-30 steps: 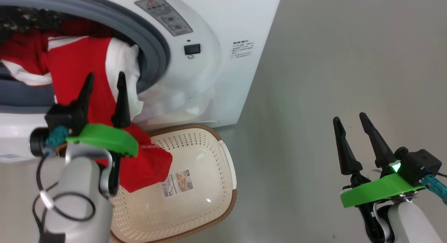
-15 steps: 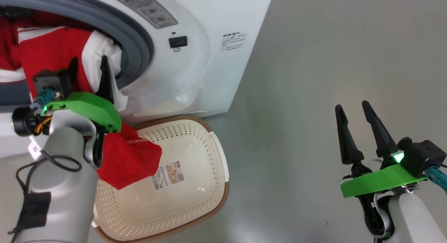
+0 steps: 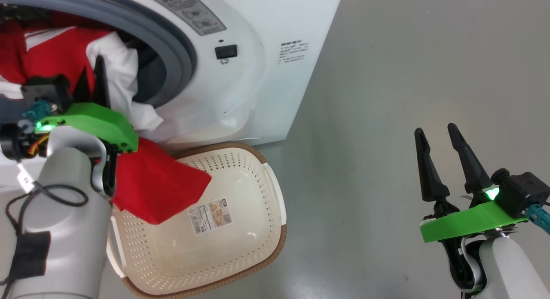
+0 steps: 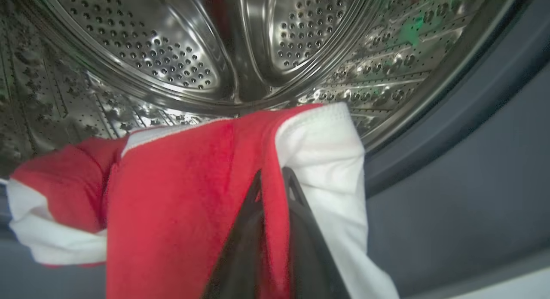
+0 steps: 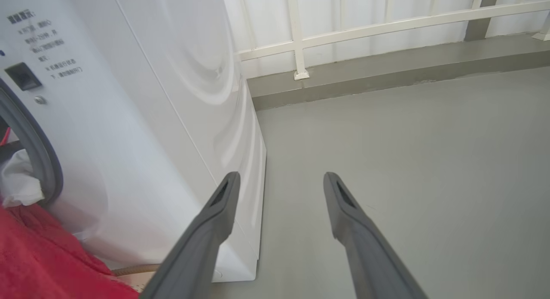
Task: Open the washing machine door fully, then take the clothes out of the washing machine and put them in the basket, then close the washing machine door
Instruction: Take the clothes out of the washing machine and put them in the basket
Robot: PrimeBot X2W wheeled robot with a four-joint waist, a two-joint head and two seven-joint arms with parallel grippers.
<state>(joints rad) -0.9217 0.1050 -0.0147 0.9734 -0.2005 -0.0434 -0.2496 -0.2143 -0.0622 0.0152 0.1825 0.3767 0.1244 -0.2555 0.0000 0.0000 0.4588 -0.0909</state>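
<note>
- The left claw [image 4: 271, 183] is clamped tight on a fold of the clothes [image 4: 180, 174], with red cloth pinched between its two fingers at the mouth of the washing machine [image 3: 258, 88].
- The clothes, red with white patches, spill out of the steel drum [image 4: 172, 54], cross the grey rubber ring [image 3: 174, 50] and hang down the machine's front.
- A red corner dangles over the left part of the basket [image 3: 240, 247]; I cannot tell whether it touches.
- The basket sits on the floor [image 3: 408, 67], right at the foot of the machine, with a paper label [image 3: 210, 215] on its bottom.
- The right claw [image 3: 435, 131] hangs well off to the right above bare floor, fingers spread apart, gripping nothing.
</note>
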